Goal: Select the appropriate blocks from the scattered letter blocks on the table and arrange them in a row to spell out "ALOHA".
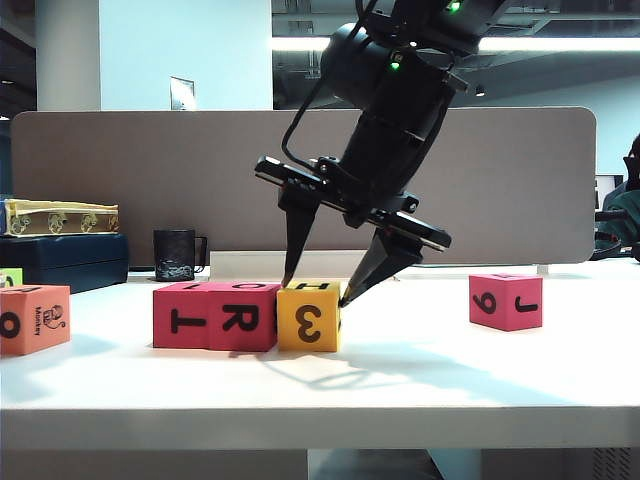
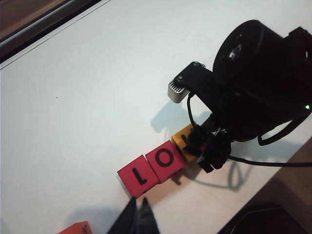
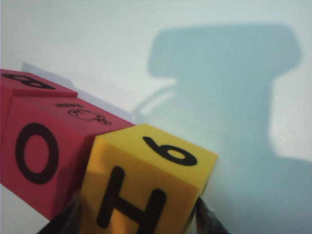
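Observation:
On the white table a yellow block showing "3" stands flush against two red blocks marked "T" and "R". My right gripper comes down over the yellow block, one finger on each side, shut on it. In the right wrist view the yellow block shows "H" and "6" beside the red "O" block. The left wrist view shows the red "L" and "O" blocks in a row with the yellow one. My left gripper hangs shut and empty high above the table.
An orange block sits at the far left with a lime-green block behind it. A red block marked "9" and "J" stands apart on the right. A dark mug and stacked boxes stand before the taupe divider.

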{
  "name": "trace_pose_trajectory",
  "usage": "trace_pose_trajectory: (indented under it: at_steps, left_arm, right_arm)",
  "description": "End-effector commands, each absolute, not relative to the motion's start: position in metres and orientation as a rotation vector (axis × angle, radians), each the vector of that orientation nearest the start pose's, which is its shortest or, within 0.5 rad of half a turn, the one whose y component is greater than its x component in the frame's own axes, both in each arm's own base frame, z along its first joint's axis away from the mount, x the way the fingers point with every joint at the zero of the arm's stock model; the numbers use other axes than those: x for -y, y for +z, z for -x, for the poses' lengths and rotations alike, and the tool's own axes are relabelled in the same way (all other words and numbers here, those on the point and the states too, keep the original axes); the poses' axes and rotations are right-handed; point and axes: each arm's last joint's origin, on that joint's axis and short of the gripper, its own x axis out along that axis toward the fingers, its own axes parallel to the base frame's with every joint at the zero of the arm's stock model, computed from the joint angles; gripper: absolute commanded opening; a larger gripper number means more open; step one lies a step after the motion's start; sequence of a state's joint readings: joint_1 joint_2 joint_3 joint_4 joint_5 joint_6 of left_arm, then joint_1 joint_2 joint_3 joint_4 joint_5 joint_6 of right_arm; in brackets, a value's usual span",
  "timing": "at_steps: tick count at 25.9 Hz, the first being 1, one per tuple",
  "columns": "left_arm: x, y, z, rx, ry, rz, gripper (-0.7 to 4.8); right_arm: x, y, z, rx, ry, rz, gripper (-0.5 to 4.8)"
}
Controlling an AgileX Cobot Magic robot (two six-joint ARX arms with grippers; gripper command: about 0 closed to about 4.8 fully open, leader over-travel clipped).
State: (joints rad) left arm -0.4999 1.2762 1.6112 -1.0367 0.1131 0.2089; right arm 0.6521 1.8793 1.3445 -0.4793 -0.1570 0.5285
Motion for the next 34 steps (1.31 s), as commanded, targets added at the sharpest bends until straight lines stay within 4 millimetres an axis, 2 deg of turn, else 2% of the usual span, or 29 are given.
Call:
trace_pose_trajectory:
  at_steps: [1, 3, 4, 15, 28, 34]
  left_arm:
    - [0.112, 0.434, -0.197, -0.623, -0.663, -0.328, -0.06]
    - [0.112, 0.434, -0.197, -0.623, -0.663, -0.328, -0.06]
    - [0.112, 0.434, -0.197, -0.623, -0.664, -0.328, -0.06]
    - [0.112, 0.434, -0.198, -0.623, -0.663, -0.328, -0.06]
    - [0.112, 0.433, -0.198, -0.625, -0.663, -0.329, -0.06]
    - [0.112, 0.433, -0.198, -0.626, -0.663, -0.329, -0.06]
  right_arm:
    - [-0.244, 0.203, -0.309, -1.153, 0.465, -0.206, 3.15]
    - [-0.244, 0.203, -0.31, -1.155, 0.482, -0.215, 3.63]
    - [-0.245, 0.203, -0.31, -1.153, 0.488, -0.218, 3.71]
    - [-0.246, 0.206, -0.312, -1.13, 0.512, -0.233, 3.74]
    - [-0.242, 0.208, -0.315, -1.076, 0.462, -0.195, 3.73]
    - [-0.236, 0.228, -0.32, -0.97, 0.482, -0.233, 3.73]
